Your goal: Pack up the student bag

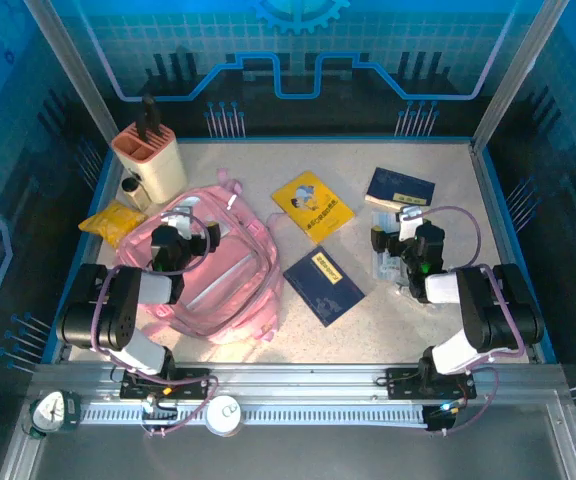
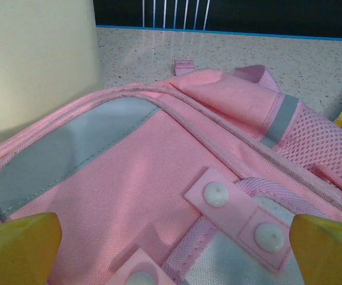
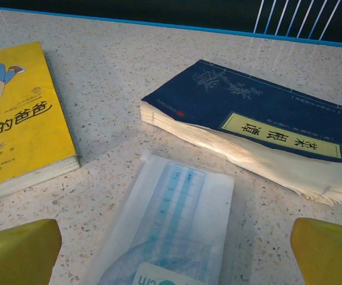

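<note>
Overhead, student bag (image 1: 230, 292) lies on the bench (image 1: 398, 325), left half, long axis near-to-far, directly under the left jaws, which stand apart. Left wrist: its pink fabric sits just below those jaws. Right wrist: right jaws apart too, over a clear ruler sleeve (image 3: 171, 231).

I count one pink backpack (image 1: 230, 285); three books: one yellow book (image 1: 312, 205), one far blue book (image 1: 400, 187), one near blue book (image 1: 323, 285); one ruler pack (image 3: 171, 219); one yellow packet (image 1: 111, 220); one cream holder (image 1: 153, 165); and two tools, my left tool (image 1: 178, 240) and right tool (image 1: 390, 240).
</note>
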`<action>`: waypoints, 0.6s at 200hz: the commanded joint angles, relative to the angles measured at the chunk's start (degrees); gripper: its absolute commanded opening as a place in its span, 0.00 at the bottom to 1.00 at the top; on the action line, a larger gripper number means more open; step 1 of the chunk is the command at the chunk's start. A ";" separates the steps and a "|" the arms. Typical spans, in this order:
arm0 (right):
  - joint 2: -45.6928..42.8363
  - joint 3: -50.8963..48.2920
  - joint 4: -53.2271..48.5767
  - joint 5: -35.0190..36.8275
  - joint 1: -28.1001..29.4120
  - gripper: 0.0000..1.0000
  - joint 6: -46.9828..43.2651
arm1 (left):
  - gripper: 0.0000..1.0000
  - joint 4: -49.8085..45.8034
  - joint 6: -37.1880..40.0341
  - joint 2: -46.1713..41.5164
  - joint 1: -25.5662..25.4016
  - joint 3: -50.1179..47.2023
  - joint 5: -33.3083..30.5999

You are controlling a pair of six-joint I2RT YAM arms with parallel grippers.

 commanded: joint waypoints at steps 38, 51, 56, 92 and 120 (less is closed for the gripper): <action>0.17 1.07 1.88 -0.59 -0.20 1.00 -0.49 | 0.99 0.51 0.31 -0.15 0.49 0.98 1.14; 0.17 1.11 1.94 -0.66 -0.25 1.00 -0.47 | 0.99 0.47 0.28 -0.15 0.49 0.91 1.15; 0.17 1.09 1.86 -0.64 -0.26 1.00 -0.43 | 0.99 0.47 0.28 -0.14 0.49 0.92 1.15; 0.17 1.07 1.79 -0.57 -0.22 1.00 -0.47 | 0.99 0.43 0.33 -0.15 0.49 0.97 1.12; 0.17 1.10 1.96 -0.48 -0.12 1.00 -0.43 | 0.99 0.52 0.25 -0.12 0.49 0.98 1.17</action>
